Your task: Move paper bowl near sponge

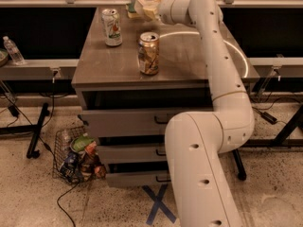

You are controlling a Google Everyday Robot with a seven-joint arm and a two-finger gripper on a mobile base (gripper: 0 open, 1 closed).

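Note:
The off-white paper bowl (144, 4) is tilted at the far back edge of the table, held in my gripper (152, 9). My gripper is at the end of the white arm reaching over the table's back, and it is shut on the bowl's rim. The sponge (129, 7), greenish on top and yellow below, lies just left of the bowl at the back edge. It is partly hidden by the bowl. Bowl and sponge look very close or touching; I cannot tell which.
A white-and-green can (112, 27) stands at the back left of the grey table (189, 60). A gold can (148, 53) stands near the middle front. Drawers sit below the tabletop. A wire basket of trash (78, 157) is on the floor at left, and a water bottle (13, 50) is at far left.

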